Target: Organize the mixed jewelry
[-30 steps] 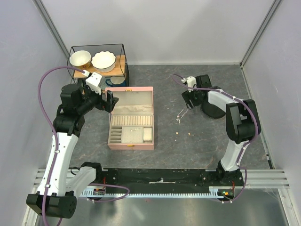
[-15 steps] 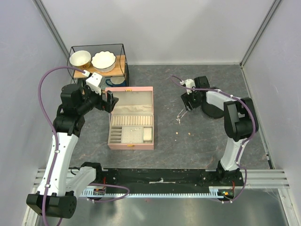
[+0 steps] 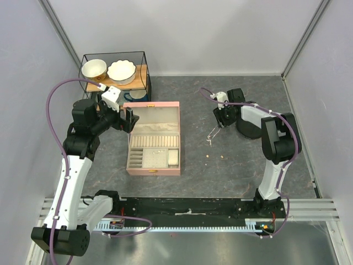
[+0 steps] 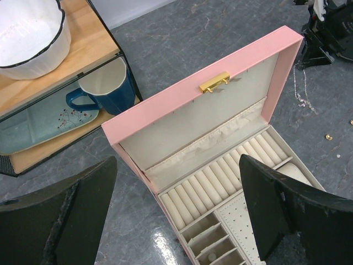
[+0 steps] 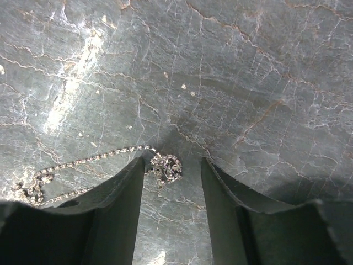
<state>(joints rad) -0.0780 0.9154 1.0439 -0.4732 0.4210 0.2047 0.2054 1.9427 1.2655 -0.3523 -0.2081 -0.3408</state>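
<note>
Far right, right gripper (image 5: 172, 163) straddles the clumped end of the chain (image 5: 167, 167), jaws apart, maybe just touching it; left gripper (image 4: 177, 163) gapes wide over the pink box (image 4: 165, 102).

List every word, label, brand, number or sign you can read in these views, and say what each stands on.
No text can be read in any view.
The pink jewelry box, its gold clasp, the blue mug, the white bowl and the chain show no lettering.
Small coloured parts at the bottom of the top view are too small to tell.
</note>
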